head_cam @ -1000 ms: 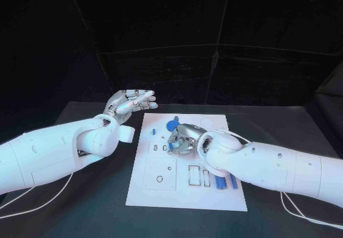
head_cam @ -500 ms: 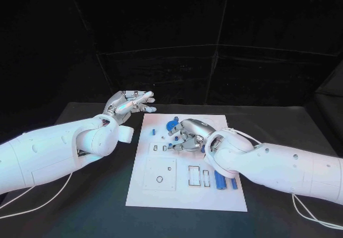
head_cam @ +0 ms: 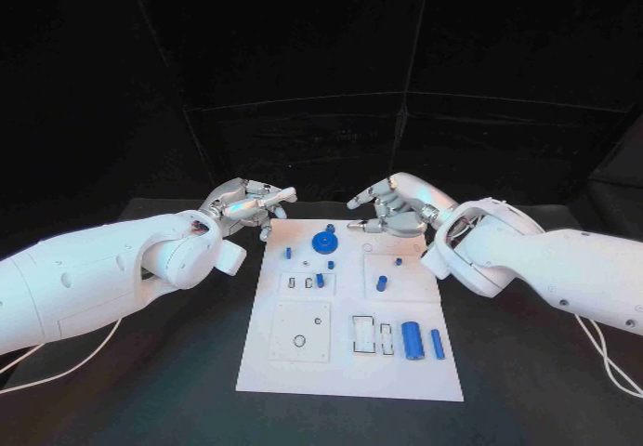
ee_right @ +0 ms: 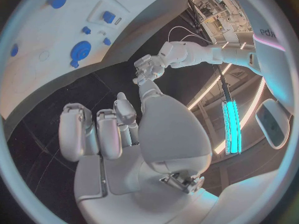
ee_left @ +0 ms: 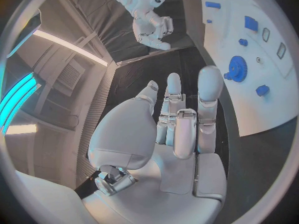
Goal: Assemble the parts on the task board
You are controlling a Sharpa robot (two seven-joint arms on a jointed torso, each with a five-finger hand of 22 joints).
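Head view: white task board (head_cam: 351, 358) lies mid-table (head_cam: 161, 372), long side running away from the robot. Blue gear (head_cam: 324, 242) sits near the board's far edge. Two blue cylinders (head_cam: 414, 341) lie side by side by the near right edge; smaller blue pieces (head_cam: 381, 282) stand around mid-board. Left hand (head_cam: 246, 206) hangs off the board's far left corner, fingers loosely curled, nothing in them. Right hand (head_cam: 393, 210) is over the far edge, fingers apart, empty.

Left wrist view: left hand (ee_left: 177, 129) with fingers bent, one curled in more than the others, holding nothing, over black table beside the board (ee_left: 249, 104); gear (ee_left: 237, 67) visible on it.

Right wrist view: right hand (ee_right: 109, 134) fingers bent forward, nothing gripped; board (ee_right: 56, 59) with gear (ee_right: 81, 50) beyond.
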